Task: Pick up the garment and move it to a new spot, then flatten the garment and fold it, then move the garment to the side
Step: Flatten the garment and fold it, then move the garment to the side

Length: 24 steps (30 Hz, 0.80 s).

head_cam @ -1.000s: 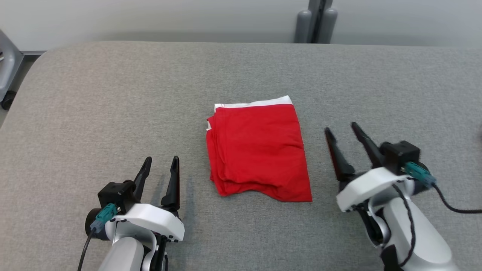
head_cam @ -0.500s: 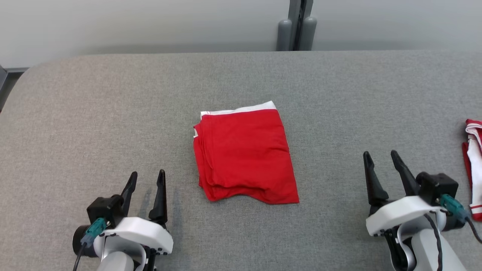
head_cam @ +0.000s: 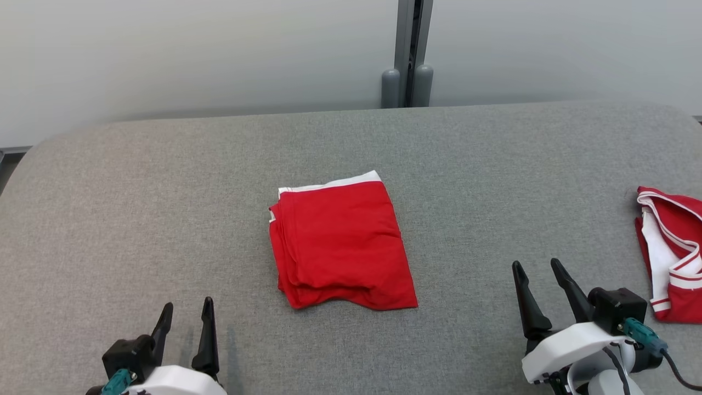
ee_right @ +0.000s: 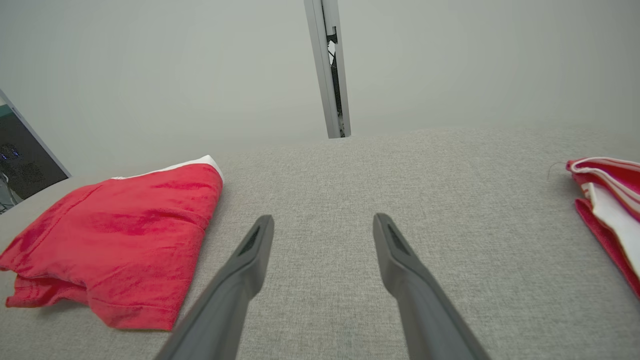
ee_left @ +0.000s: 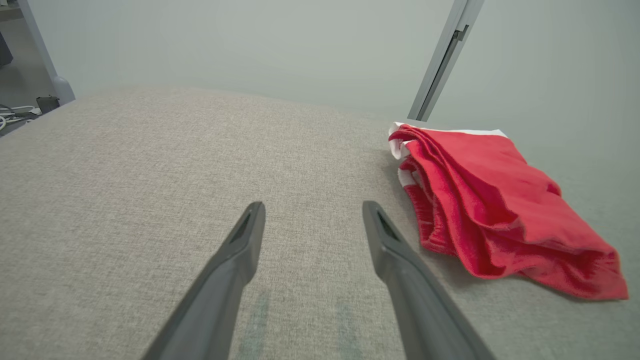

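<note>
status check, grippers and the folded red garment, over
Left gripper open, empty. Right gripper open, empty. Garment folded, mid table, no gripper on it. Second garment far right, apart.

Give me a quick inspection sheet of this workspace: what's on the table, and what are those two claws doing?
Surface: grey fabric-covered table, rounded corners, no stains seen.
Job's things: red garment with white trim, folded into a neat rectangle, lying flat mid-table.
Clutter: second red-and-white garment, loosely bunched at the table's right edge, partly out of frame.
Grippers: left gripper and right gripper both open and empty, low over the near edge, apart from both garments.
Cables: dark cable with a teal plug on the right wrist; teal plug on the left wrist.
Surroundings: pale wall with a grey upright post behind the table.
</note>
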Tool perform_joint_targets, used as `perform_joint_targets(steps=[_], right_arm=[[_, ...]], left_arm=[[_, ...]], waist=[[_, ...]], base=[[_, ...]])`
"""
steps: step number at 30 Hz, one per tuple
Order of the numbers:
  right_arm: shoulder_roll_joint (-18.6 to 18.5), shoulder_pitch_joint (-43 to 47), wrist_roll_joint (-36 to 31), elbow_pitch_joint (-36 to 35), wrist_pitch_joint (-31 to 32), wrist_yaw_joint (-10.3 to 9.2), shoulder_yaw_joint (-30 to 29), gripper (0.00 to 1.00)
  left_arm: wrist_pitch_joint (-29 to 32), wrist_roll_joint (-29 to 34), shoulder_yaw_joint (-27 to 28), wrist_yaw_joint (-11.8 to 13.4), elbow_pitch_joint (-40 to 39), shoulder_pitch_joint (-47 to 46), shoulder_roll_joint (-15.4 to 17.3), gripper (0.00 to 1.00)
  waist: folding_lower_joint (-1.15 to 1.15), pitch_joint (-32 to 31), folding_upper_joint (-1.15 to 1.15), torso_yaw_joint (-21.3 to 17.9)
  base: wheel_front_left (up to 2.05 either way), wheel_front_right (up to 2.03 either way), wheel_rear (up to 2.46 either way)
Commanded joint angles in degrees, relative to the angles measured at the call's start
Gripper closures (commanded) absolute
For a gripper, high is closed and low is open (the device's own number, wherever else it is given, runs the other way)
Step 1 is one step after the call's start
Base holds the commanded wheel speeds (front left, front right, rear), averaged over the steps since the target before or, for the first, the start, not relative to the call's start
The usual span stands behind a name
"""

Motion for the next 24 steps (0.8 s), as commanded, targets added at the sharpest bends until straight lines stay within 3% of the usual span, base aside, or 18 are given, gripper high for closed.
perform_joint_targets(steps=[1, 15, 24], right_arm=[[-0.3, 0.9, 0.5, 0.0, -0.2, 0.00, 0.1, 0.00], [-0.3, -0.5, 0.6, 0.4, -0.2, 0.00, 1.9, 0.00], [-0.4, -8.0, 2.8, 4.6, -0.2, 0.00, 8.2, 0.00]], left_arm=[[-0.1, 0.5, 0.4, -0.1, -0.3, 1.1, 0.2, 0.00], [-0.1, -1.0, -0.2, -0.6, -1.2, 0.9, 0.2, 0.00], [-0.1, -2.5, -4.1, -1.6, -0.8, -2.3, 0.3, 0.00]], waist=[[0.00, -0.7, 0.00, -0.2], [0.00, 0.2, 0.00, 0.3], [0.00, 5.1, 0.00, 6.6]], base=[[0.00, 0.00, 0.00], [0.00, 0.00, 0.00], [0.00, 0.00, 0.00]])
